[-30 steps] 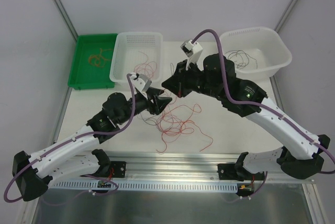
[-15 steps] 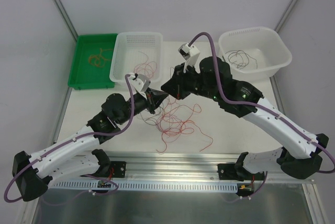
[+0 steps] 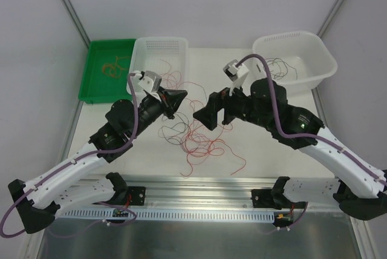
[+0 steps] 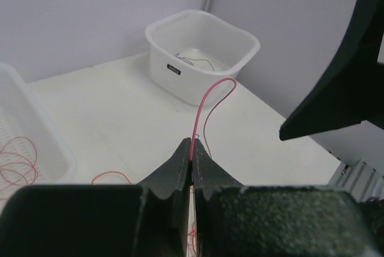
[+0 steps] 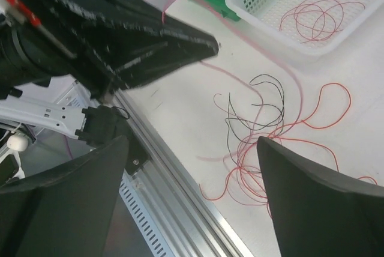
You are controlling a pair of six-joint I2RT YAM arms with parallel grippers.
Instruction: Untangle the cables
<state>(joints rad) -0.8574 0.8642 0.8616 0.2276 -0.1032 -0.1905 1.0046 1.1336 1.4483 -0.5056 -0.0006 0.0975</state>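
Cables (image 3: 202, 141): red, blk, ctr; orange-tan ones in green tray (image 3: 94, 89), 10 o'clock. Basket (image 3: 160, 49), 11 o'clock: wht, perforated dot grid. Tub (image 3: 314, 76), 1 o'clock: plain wht.

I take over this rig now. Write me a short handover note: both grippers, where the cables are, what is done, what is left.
Left gripper: shut on one red cable, lifted above the table.
Right gripper: open, holds nothing, facing the left one.
Sorted: orange-tan cables in the green tray, red cables in the white basket, black cables in the white tub.
To do: the tangle of red and black cables on the table between the arms; the held red one probably goes to the basket.
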